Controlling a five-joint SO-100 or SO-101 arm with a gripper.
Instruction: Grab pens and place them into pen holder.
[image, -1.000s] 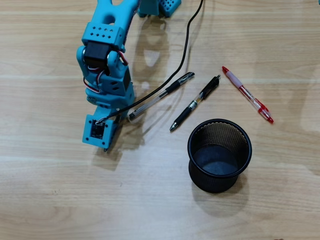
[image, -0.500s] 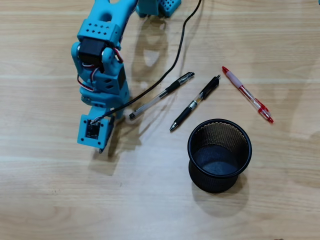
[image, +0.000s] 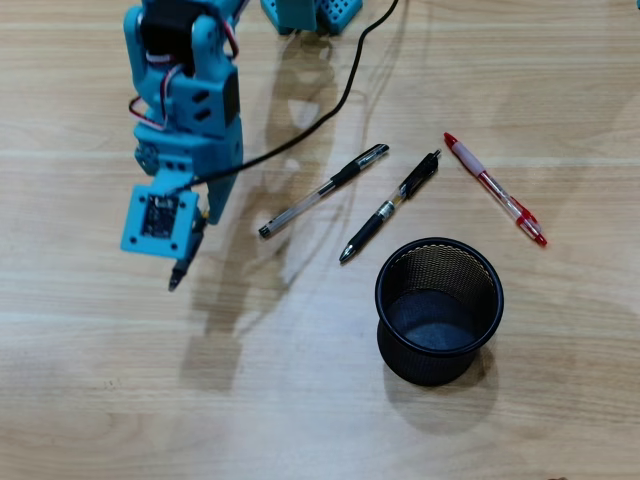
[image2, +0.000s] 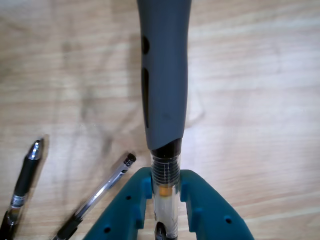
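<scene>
The claw (image2: 165, 200) pinches the grey-sleeved pen (image2: 164, 75) near its middle. It could tip and slip out before reaching the pen holder (image: 439, 310), far to the claw's side

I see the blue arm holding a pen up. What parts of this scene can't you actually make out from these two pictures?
- Held pen: overhead, the arm covers all but its dark tip; in the wrist view its far end runs off the top edge.
- Hand: the wrist view's bottom edge cuts it off; overhead, the camera module hides it.
- Pen holder: outside the wrist view.
- Black pen: the wrist view's left corner crops it.
- Arm base: off the overhead top edge.
</scene>
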